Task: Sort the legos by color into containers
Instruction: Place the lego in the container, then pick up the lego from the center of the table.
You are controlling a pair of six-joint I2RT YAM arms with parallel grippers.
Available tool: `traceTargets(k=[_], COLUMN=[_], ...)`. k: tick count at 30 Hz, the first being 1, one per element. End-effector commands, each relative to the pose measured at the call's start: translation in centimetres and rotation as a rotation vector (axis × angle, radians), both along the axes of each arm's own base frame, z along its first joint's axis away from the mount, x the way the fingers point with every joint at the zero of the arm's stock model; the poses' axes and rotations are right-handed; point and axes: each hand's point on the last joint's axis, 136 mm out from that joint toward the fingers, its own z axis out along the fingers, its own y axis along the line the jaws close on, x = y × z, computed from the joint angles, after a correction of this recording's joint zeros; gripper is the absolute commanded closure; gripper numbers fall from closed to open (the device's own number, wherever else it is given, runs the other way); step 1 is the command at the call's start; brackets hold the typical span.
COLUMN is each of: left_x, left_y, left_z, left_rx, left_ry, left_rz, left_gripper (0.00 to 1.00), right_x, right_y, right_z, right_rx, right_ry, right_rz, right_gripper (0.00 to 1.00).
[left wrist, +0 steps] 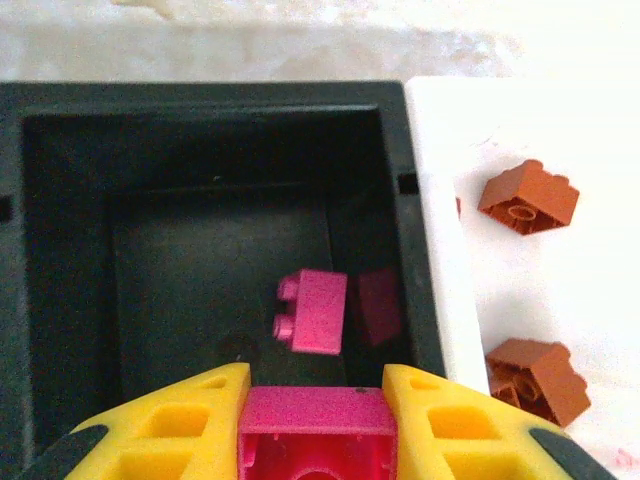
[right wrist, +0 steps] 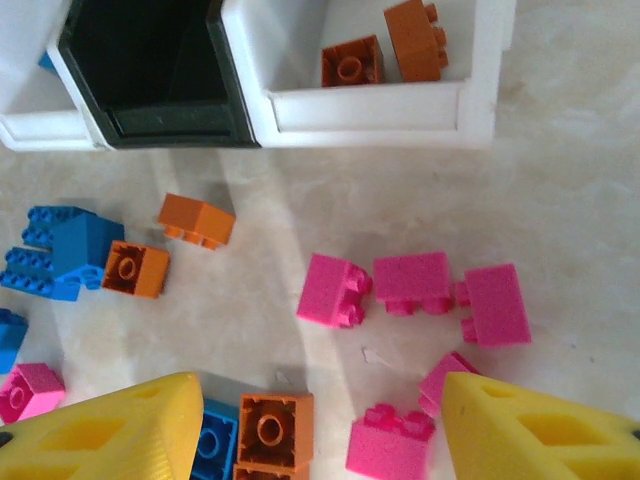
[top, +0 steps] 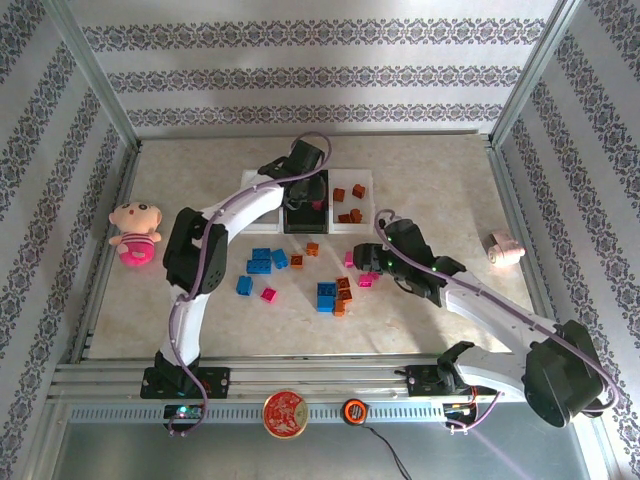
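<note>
- Sorting is partly done. The right white bin [right wrist: 370, 112] holds several orange legos [right wrist: 350, 62]. The black bin [left wrist: 200, 98] in the middle holds one pink lego [left wrist: 315, 310], lying on its side.
- The left white bin [right wrist: 30, 125] is mostly hidden under the left arm [top: 235, 215]. A sliver of blue shows in it, too small to be sure of.
- The left jaws hang over the black bin, clenched on a pink brick [left wrist: 315, 430] between yellow fingers [left wrist: 170, 420]. It looks ready to drop in.
- The right jaws hover spread wide and empty above loose pink legos [right wrist: 412, 280] on the desk [top: 440, 190].
- A dozen or more legos seem left on the desk in front of the bins: blue legos [top: 262, 262], loose orange legos [top: 343, 290] and pink ones, mixed together.
- The legos are small, studded, glossy blocks. Some lie studs-up, some are tipped on a side, and a few look stuck together.
</note>
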Motion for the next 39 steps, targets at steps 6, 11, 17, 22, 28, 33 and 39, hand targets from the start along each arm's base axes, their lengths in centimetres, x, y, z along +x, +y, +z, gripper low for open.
traceTargets(k=[6,11,17,22,28,33,39], left_x=[0.3,-2.9,-10.4,-15.7,-19.7,-21.3,-22.3], left_y=[-1.0,-1.3,0.0,2.9,5.3,6.4,7.6], left_z=[5.9,11.6,12.9,10.0,6.8,5.6,5.2], left_rx=[-0.071,-0.181,-0.281,-0.336,-0.342,-0.342,-0.328], left_ry=[-0.065,-0.169,-0.233,-0.211,-0.155,-0.142,-0.160], left_rz=[-0.038,-0.081,-0.120,-0.087,-0.065,-0.057,-0.038], left_gripper=[0.46,0.31,0.00,0.00,0.00,0.00,0.00], right_x=[-3.1,-3.4,-2.8,-2.1,-1.2,-1.1,-1.8], right_y=[-2.1,-1.6,-1.1,-0.2,0.7,0.8,0.8], right_z=[-4.1,-5.3,-6.5,-7.2,-8.2,-9.1,-9.2], right_rx=[-0.065,-0.085,-0.096,-0.109,-0.122,-0.133,-0.130], right_ry=[0.128,0.151,0.158,0.166,0.178,0.196,0.210], right_rz=[-0.067,-0.079,-0.117,-0.106,-0.107,-0.105,-0.077], right_gripper=[0.33,0.33,0.35,0.35,0.37,0.44,0.63])
